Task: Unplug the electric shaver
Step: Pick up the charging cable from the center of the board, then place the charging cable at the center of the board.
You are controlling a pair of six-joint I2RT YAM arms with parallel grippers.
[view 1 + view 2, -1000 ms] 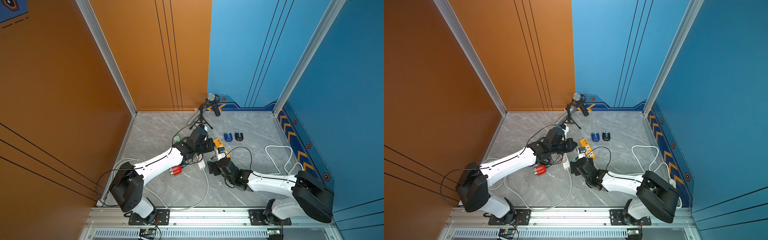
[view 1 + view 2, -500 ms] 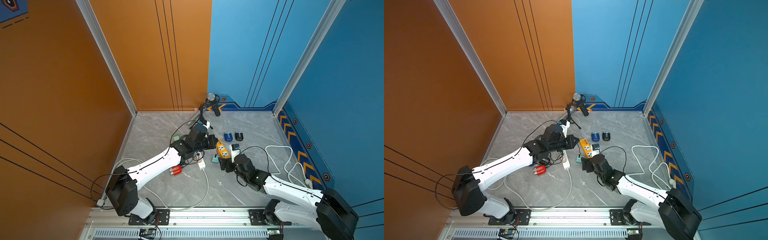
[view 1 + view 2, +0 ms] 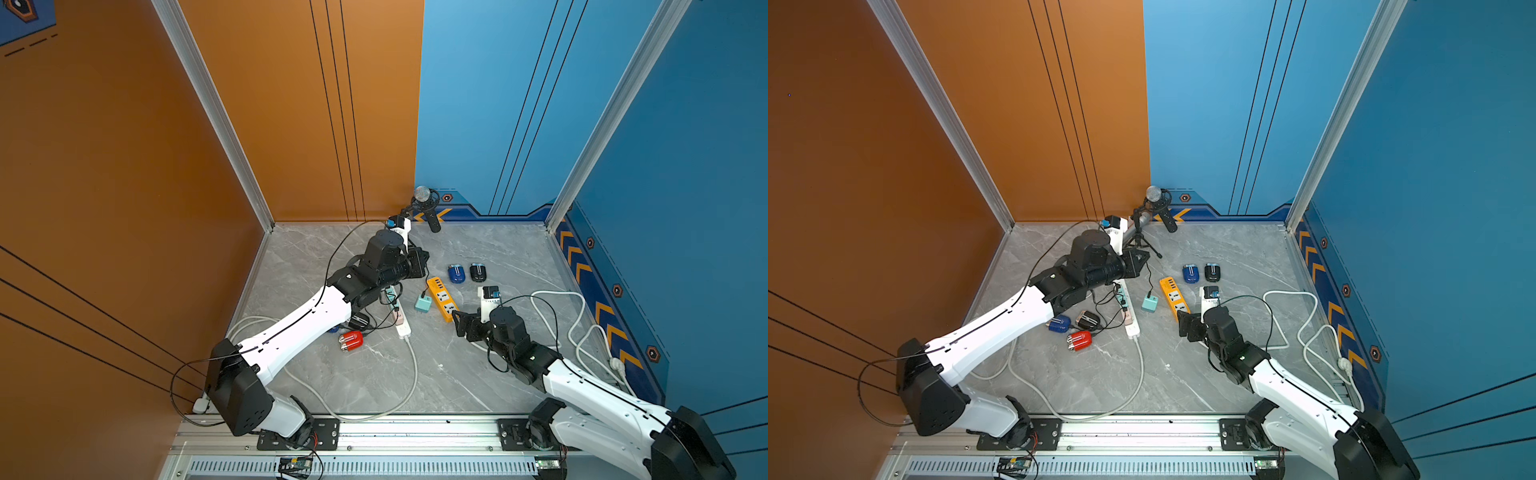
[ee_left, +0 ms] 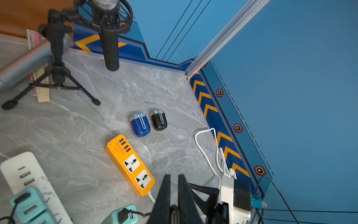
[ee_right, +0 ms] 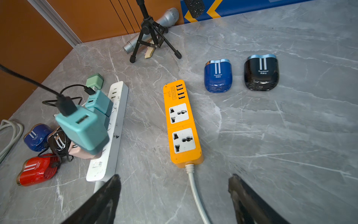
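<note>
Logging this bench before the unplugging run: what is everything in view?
orange strip: one, orange, middle of table
white strip: one, white, beside it
shavers: five; two blue, two black, one red; two beyond orange strip, three by white strip
chargers: at least five; teal, green, pink; on white strip, one teal and the green off it
microphones: two; black on tripod, silver lying below; far side
cords: two, white, one per strip
left pincer: one, black, shut, above table
right pincer: one, black, open, at orange strip's cord end
</note>
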